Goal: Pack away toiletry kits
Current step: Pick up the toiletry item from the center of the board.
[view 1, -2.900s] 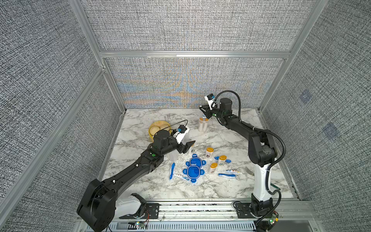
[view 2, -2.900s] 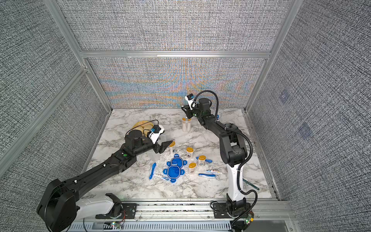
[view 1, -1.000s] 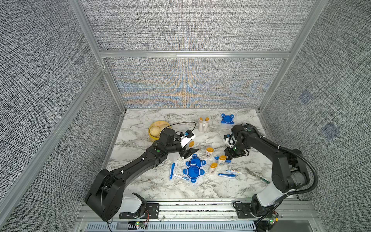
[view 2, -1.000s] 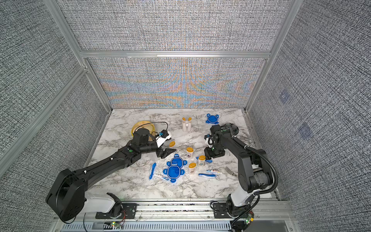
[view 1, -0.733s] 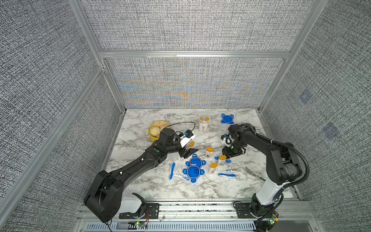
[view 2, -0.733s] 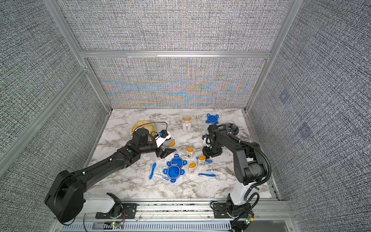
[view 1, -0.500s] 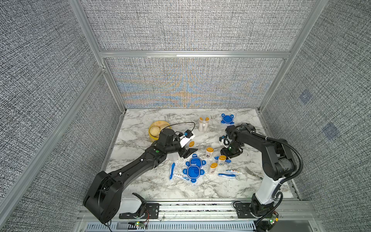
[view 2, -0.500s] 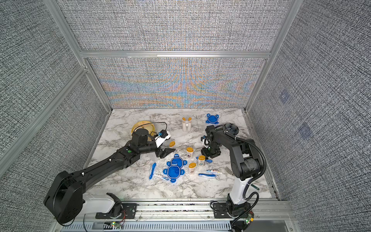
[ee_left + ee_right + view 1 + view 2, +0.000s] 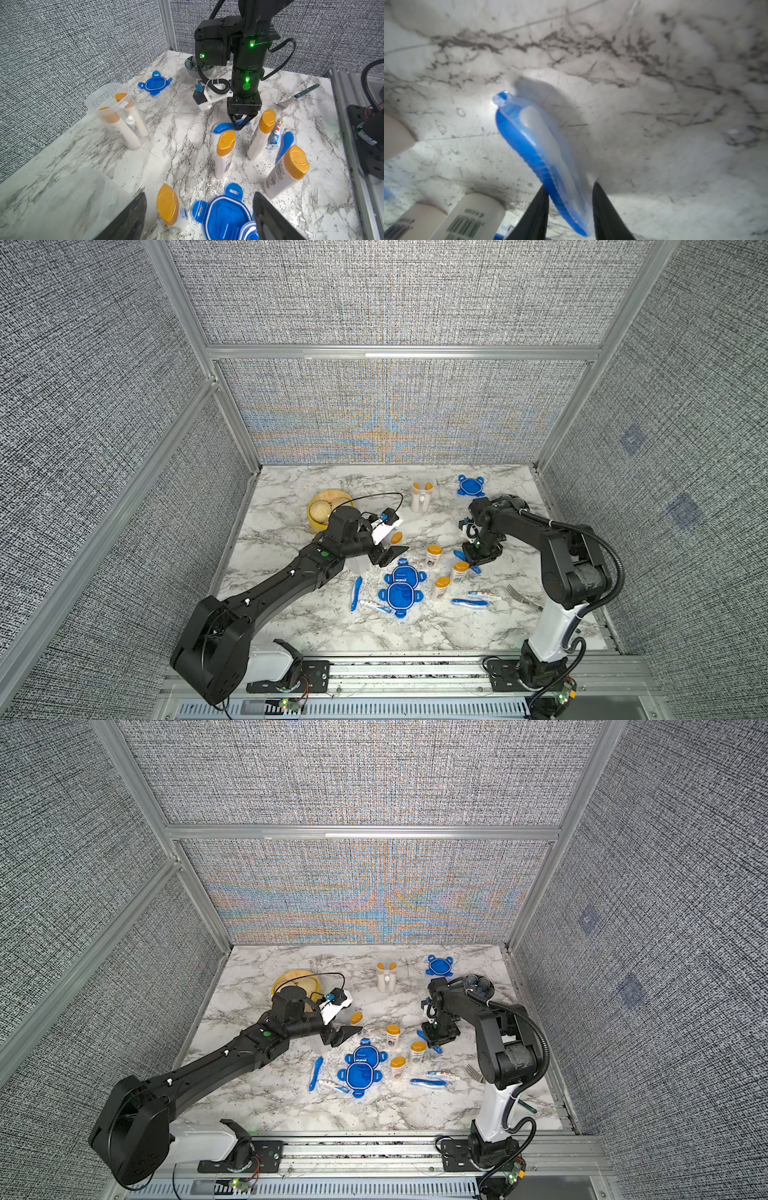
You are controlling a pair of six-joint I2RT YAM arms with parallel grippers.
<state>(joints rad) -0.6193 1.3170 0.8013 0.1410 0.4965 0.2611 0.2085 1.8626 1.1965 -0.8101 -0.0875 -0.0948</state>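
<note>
Movement is all on the right side. The right arm, stretched a few seconds ago to the back of the counter [image 9: 436, 635] over the part-filled tub [image 9: 419, 499], has swung forward and dropped in among the loose kit pieces. Within the last second its fingers [image 9: 537, 212] have come down around a blue toothbrush [image 9: 542, 149]. The right gripper [image 9: 478, 561] points straight down, and the right wrist view shows a finger on each side of the toothbrush. Whether it has left the surface I cannot tell. I read this as the pick for the next kit: the grasp is not yet made and the carry to a tub is not yet begun.

The toothbrush sits toward the right of the counter's middle, just behind the standing white bottles [image 9: 459, 572]. In both top views its long axis runs level with the counter on a diagonal, from far-left to near-right. It seems tipped onto its edge, with the blue side toward one finger and the clear cover toward the other. The fingers cross the axis close to the near-right end, so most of its length sticks out to the far left and ends in a small tab. Which end carries the bristles I cannot tell.

The left gripper [image 9: 198, 195] has not changed over the last second. Its fingers are spread wide and hold nothing, beside an empty clear tub [image 9: 358, 565] and above a leaning bottle [image 9: 168, 205] and two blue lids [image 9: 401, 587]
</note>
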